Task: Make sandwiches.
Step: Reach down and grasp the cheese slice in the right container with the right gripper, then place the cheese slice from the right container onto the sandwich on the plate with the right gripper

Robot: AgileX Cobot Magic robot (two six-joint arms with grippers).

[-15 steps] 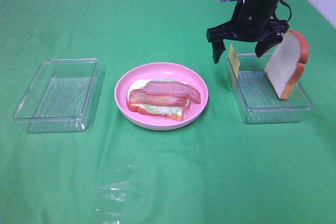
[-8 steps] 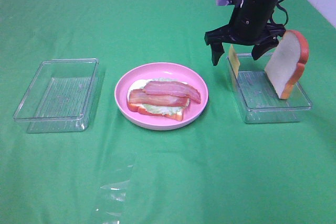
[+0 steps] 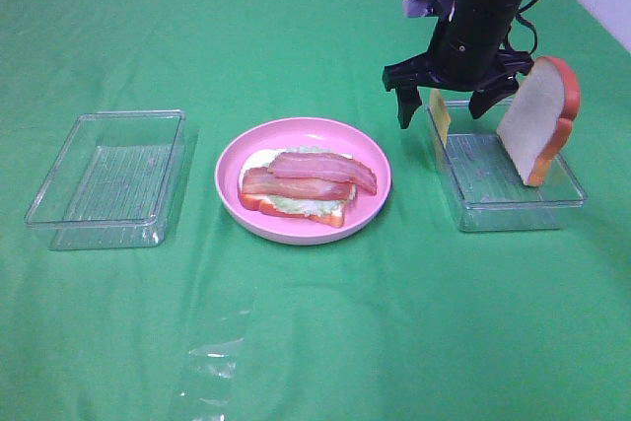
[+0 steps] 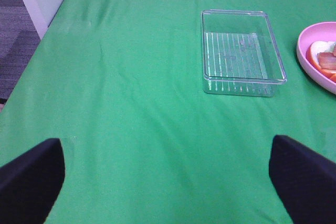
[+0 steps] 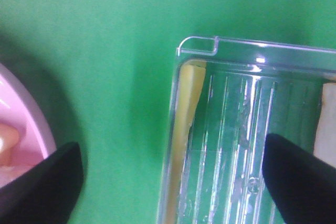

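Green cloth (image 3: 315, 322), ribbed clear tray (image 3: 513, 214), thin cheese square (image 3: 439, 113)

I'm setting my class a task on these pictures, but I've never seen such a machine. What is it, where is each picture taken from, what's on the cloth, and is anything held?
It is a robot with two arms, each ending in a two-fingered hand. One picture comes from a camera high above the scene; the other two come from cameras on the wrists, looking past the dark fingers. On the green cloth sit a pink plate carrying bread, lettuce and bacon, and a clear left tray. The right tray holds a cheese square on edge and a leaning bread slice. The right hand hangs open over the cheese; the left hand is open too. Neither holds anything.
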